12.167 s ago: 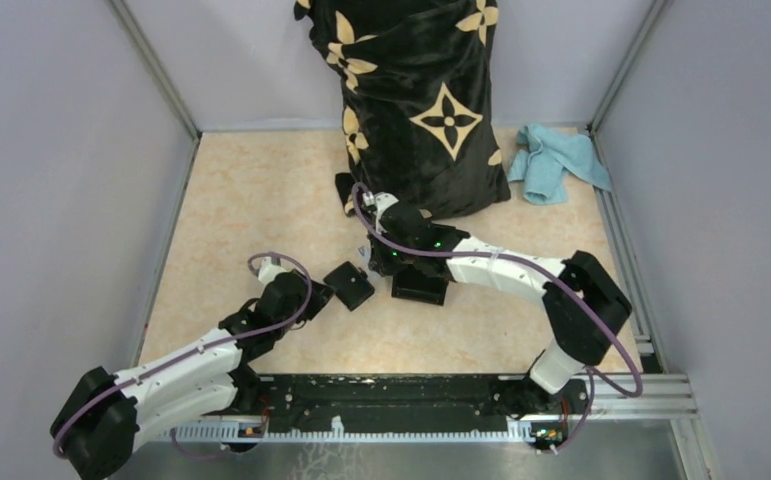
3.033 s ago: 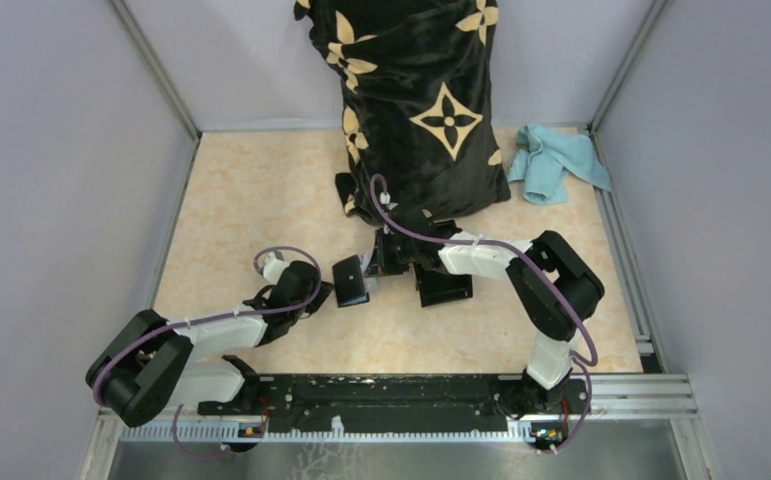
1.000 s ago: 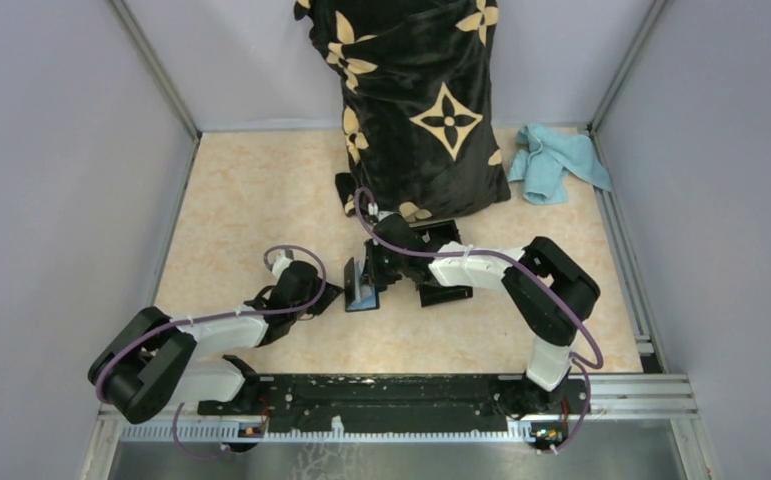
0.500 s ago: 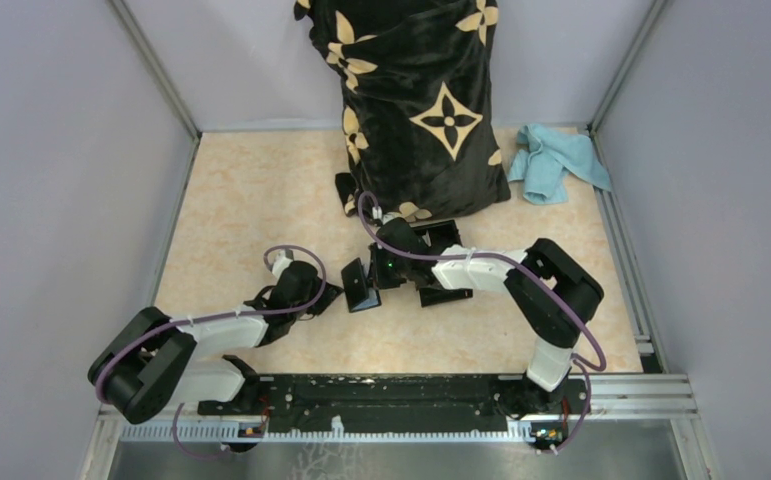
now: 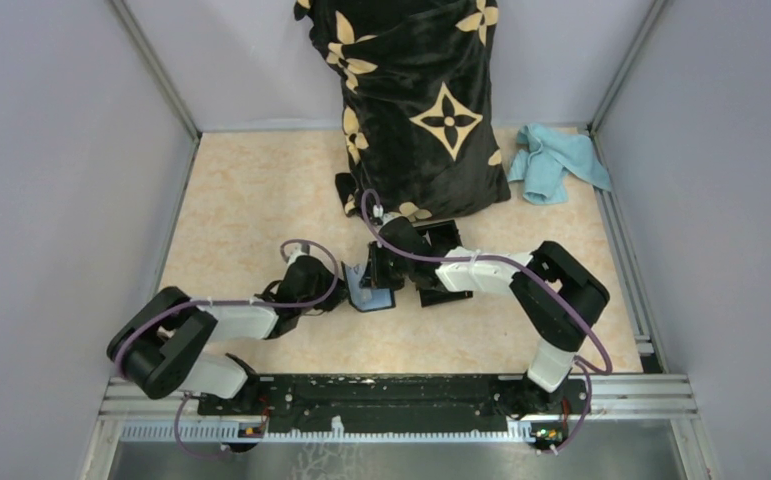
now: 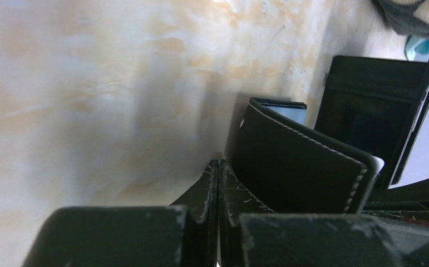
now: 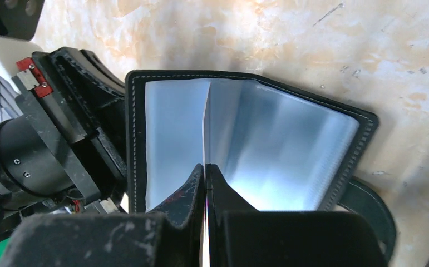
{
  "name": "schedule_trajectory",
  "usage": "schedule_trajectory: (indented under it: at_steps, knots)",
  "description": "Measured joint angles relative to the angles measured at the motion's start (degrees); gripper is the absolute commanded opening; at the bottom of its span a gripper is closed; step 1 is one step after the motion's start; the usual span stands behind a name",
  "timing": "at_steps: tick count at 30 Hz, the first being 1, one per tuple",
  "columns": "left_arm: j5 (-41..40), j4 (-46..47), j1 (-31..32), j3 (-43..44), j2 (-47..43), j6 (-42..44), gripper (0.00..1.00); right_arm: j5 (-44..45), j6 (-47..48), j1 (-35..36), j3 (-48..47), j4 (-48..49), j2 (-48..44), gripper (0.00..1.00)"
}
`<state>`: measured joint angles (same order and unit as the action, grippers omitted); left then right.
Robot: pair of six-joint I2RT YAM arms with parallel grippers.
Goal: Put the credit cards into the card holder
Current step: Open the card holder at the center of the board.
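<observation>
You have one card holder (image 7: 279, 150) on the tabletop and one card (image 7: 204, 130) that you can count, seen edge-on. Add one black slotted box (image 6: 368, 111), one black cushion with gold flowers (image 5: 431, 100) and one light blue cloth (image 5: 558, 160). Two grippers: left gripper (image 6: 218, 163), right gripper (image 7: 205, 166).

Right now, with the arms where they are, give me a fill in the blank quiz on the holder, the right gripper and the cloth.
1. The holder lies ___ on the table.
2. The right gripper pinches a thin sheet inside the ___.
3. The cloth in the far right corner is ___.
4. Outside, the holder is ___.

Missing words: open; holder; blue; black.
</observation>
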<state>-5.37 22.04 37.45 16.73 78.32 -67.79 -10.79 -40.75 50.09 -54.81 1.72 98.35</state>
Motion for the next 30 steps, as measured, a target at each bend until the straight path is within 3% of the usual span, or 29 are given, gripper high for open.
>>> schedule_trajectory:
  at_steps: [8,18,24,30]
  knots:
    - [6.9,7.0,0.7,5.6,10.1,2.8,0.00,3.6,0.9,-1.2,0.9,-3.6,-3.4,0.00]
    - [8.4,6.8,1.5,7.1,11.6,4.6,0.00,6.0,1.8,-1.1,1.9,-4.7,-4.5,0.00]
    - [7.0,-0.2,2.2,8.2,8.7,5.1,0.07,6.6,2.2,-0.1,1.9,-4.7,-4.5,0.00]
    - [3.1,-15.1,3.1,11.2,3.8,6.0,0.17,6.8,2.4,0.8,1.9,-4.0,-2.0,0.00]
